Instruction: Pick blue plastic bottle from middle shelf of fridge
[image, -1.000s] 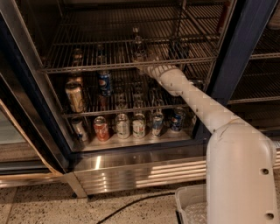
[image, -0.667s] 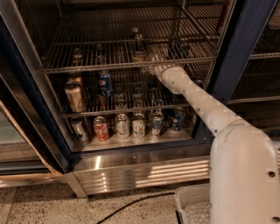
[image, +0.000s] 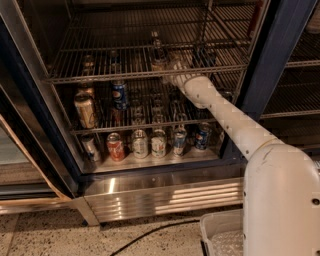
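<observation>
The blue plastic bottle (image: 159, 54) stands upright on a wire rack in the fridge (image: 150, 75); its neck is dark and a pale label wraps its lower part. My gripper (image: 173, 69) is inside the fridge at the end of the white arm (image: 225, 117). It sits right beside the bottle's base, on its right side and level with the rack's front edge. The gripper partly hides the bottle's lower right side.
A blue Pepsi can (image: 119, 95) and a tan can (image: 85, 111) stand on the rack below. A row of several cans (image: 158, 144) lines the bottom shelf. A navy door frame (image: 272, 65) is to the right. A white bin (image: 222, 235) and a black cable (image: 150, 232) are on the floor.
The arm has pushed slightly further right and into the fridge, and the gripper has come up slightly beside the bottle's base. The bottle and cans have not moved.
</observation>
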